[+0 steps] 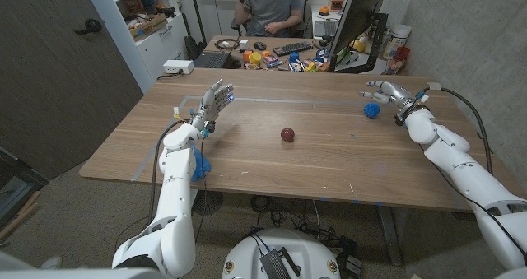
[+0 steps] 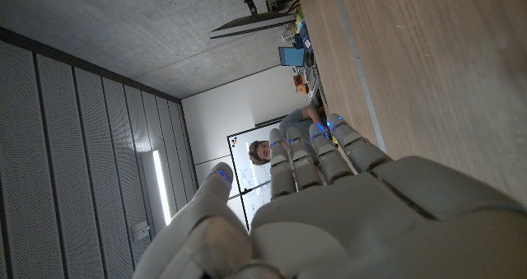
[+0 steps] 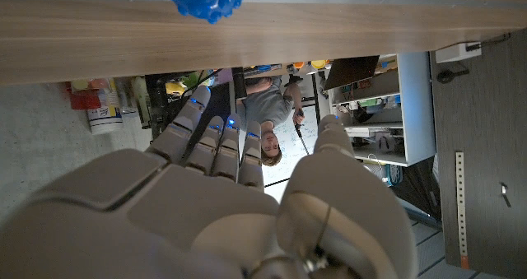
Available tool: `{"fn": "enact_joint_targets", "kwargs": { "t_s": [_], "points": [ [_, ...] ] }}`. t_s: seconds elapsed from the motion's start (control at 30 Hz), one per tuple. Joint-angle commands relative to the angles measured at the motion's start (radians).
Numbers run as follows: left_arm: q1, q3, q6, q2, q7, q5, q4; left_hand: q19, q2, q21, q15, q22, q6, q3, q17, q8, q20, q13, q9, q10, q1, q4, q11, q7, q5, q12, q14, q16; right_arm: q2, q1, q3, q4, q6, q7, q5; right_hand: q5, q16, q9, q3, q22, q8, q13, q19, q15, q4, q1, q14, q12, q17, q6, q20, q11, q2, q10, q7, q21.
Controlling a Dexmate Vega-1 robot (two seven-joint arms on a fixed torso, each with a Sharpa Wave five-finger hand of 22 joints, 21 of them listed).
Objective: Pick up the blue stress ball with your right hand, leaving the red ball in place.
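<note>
Two balls lie on the table (image 1: pixel 346 160): the blue ball (image 1: pixel 372 110) near its right edge just beside the released, empty right hand (image 1: pixel 389 93), the red ball (image 1: pixel 286 135) mid-table, left hand (image 1: pixel 213 102) likewise released.

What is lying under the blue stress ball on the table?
Only the bare wooden table: the blue stress ball sits directly on it, beside the open right hand. The small contact spot beneath the ball is covered, so it cannot be seen.
</note>
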Motion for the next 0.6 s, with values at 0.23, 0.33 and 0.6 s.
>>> {"fn": "enact_joint_targets", "kwargs": {
  "t_s": [0.23,0.33,0.6],
  "points": [
    [-0.003,0.007,0.011,-0.014,0.0,0.024,-0.01,0.006,0.005,0.007,-0.074,0.006,0.014,0.007,0.004,0.006,-0.023,0.004,0.003,0.01,-0.003,0.001,-0.001,0.002,0.006,0.008,0.002,0.004,-0.047,0.002,-0.088,0.022,-0.061,-0.042,-0.133,0.017,-0.004,0.003,-0.011,0.001,0.002,0.002,-0.009,-0.034,-0.004,0.013,-0.003,0.001,0.001,0.02,-0.013,-0.014,-0.018,0.004,-0.007,-0.016],
    [-0.004,0.01,0.012,-0.013,0.001,0.027,-0.009,0.005,0.006,0.007,-0.074,0.006,0.013,0.007,0.004,0.005,-0.023,0.004,0.003,0.011,-0.004,0.001,0.0,0.002,0.006,0.008,0.002,0.004,-0.047,0.007,-0.098,0.035,-0.067,-0.044,-0.139,0.021,-0.004,0.003,-0.011,0.001,0.001,0.002,-0.005,-0.038,-0.004,0.017,-0.002,0.001,0.001,0.022,-0.018,-0.015,-0.019,0.005,-0.009,-0.016],
    [-0.007,0.018,0.013,-0.01,0.0,0.032,-0.011,0.007,0.008,0.008,-0.074,0.006,0.021,0.008,0.005,0.008,-0.025,0.004,0.003,0.015,-0.006,0.003,-0.002,0.007,0.005,0.009,0.002,0.005,-0.049,0.022,-0.114,0.073,-0.057,-0.039,-0.129,0.042,0.004,0.003,-0.015,0.002,0.006,0.001,0.031,-0.052,0.001,0.03,0.021,0.0,0.003,0.057,-0.01,-0.015,-0.023,0.009,-0.018,-0.013]
  ]
}}
